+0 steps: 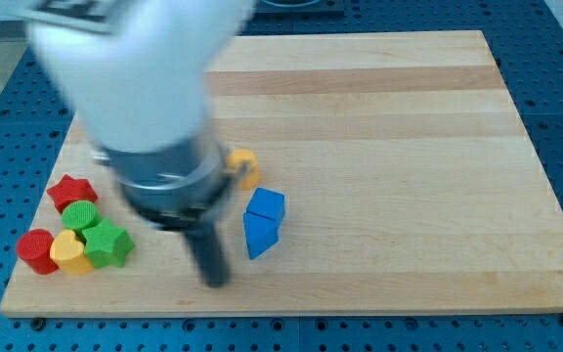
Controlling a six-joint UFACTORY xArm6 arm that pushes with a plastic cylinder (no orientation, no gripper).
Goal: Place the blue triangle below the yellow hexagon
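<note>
Spare blocks on the wooden board [409, 117]
To the view's left of my tip [214, 281] cluster a red star [71, 191], green round block [80, 215], green star [108, 242], yellow heart [69, 252] and red cylinder [37, 250]; a blue cube [266, 204] sits up-right of it.

Arm housing: a broad white, smooth, rounded plastic casing [135, 68] is seen, blurred throughout.
Marking: a dark patch with pale specks is carried at the casing's upper edge; its pattern cannot be read.
Collar: a dark grey cylindrical band [169, 186] with a lighter metallic ring is fitted beneath the white casing.
Rod: a straight, dark, matte rod is shown, ended by my tip [214, 282].
</note>
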